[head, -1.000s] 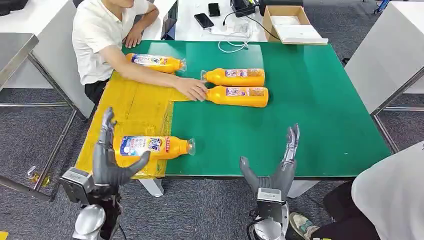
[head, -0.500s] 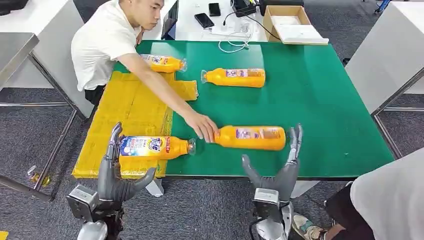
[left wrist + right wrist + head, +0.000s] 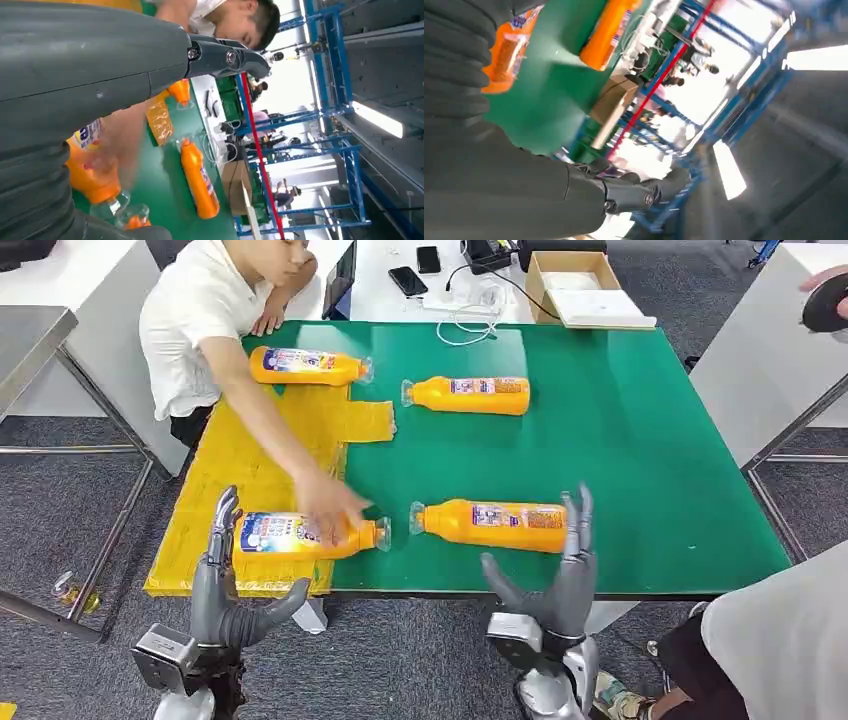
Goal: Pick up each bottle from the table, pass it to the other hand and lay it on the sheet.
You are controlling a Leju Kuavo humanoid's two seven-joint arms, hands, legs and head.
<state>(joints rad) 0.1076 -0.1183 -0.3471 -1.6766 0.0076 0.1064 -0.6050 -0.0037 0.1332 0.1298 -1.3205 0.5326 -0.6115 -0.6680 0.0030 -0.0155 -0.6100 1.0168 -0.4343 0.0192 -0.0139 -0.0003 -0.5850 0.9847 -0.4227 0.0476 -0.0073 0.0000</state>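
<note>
Head view: the left hand (image 3: pixel 228 585) is raised at 7 o'clock with fingers spread apart, nothing held, just before the near bottle (image 3: pixel 310 536) lying partly on the yellow sheet (image 3: pixel 245 455). A person's hand (image 3: pixel 330 508) is laid on that bottle. The right hand (image 3: pixel 556 580) is likewise spread and empty at 5 o'clock, beside the second bottle (image 3: pixel 492 525) on the green table (image 3: pixel 640 440).

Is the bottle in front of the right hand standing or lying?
Lying: the bottle rests on its side on the green table.
</note>
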